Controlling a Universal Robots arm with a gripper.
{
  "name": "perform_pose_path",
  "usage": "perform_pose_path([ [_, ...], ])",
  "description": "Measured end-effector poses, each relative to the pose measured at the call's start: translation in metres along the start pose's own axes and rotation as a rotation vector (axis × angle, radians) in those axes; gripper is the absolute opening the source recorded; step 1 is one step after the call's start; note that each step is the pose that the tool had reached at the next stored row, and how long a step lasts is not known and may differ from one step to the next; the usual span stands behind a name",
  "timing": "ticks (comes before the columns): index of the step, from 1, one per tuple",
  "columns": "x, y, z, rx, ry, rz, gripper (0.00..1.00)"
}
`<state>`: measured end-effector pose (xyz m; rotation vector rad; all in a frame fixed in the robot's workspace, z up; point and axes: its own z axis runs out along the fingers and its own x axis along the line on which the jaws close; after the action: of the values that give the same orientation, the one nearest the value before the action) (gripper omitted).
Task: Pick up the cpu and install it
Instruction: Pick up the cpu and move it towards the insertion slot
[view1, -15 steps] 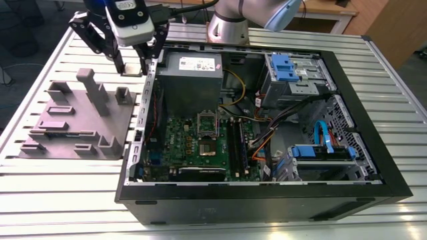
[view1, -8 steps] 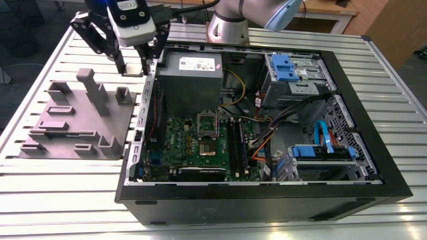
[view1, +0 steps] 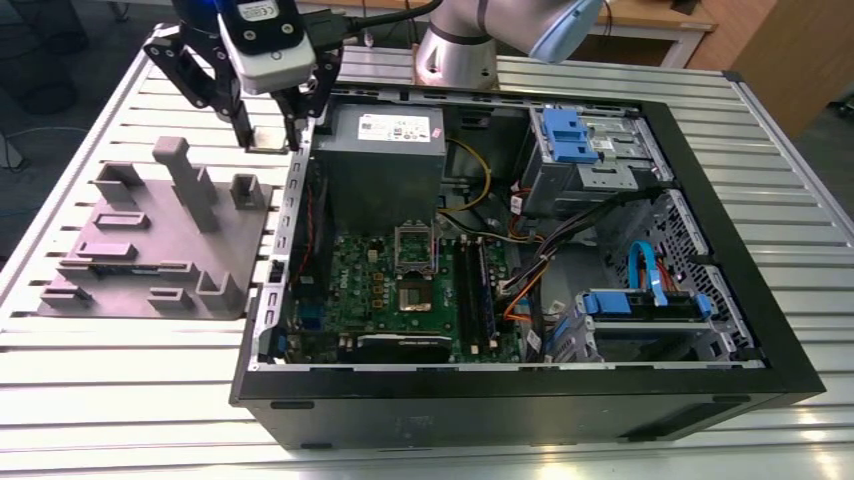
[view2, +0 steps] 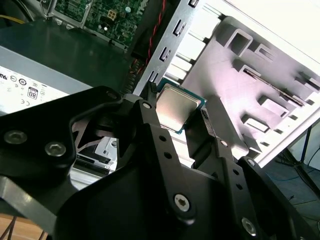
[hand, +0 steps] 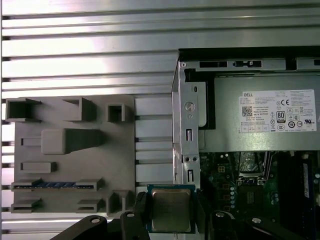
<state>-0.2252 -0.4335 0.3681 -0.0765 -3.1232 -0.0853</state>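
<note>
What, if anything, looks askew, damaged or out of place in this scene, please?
Nothing stands out. The cpu is held square in the gripper, above a side wall of the computer case. The grey holder block lies flat on the slatted table.

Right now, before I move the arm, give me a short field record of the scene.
hand: partly open
held: cpu, small flat square chip, silvery-grey metal top, gripped at two opposite edges
position: raised by the exterior view's left wall of the open black computer case
nearby: grey plastic holder block with upright posts
install: not done; chip is off the green motherboard
</note>
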Motion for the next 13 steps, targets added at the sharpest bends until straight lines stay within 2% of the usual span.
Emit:
perform_pose_path([
  [13, -0.0031, -0.0001, -0.0001, 0.0000, 0.0000, 0.000, 0.47],
])
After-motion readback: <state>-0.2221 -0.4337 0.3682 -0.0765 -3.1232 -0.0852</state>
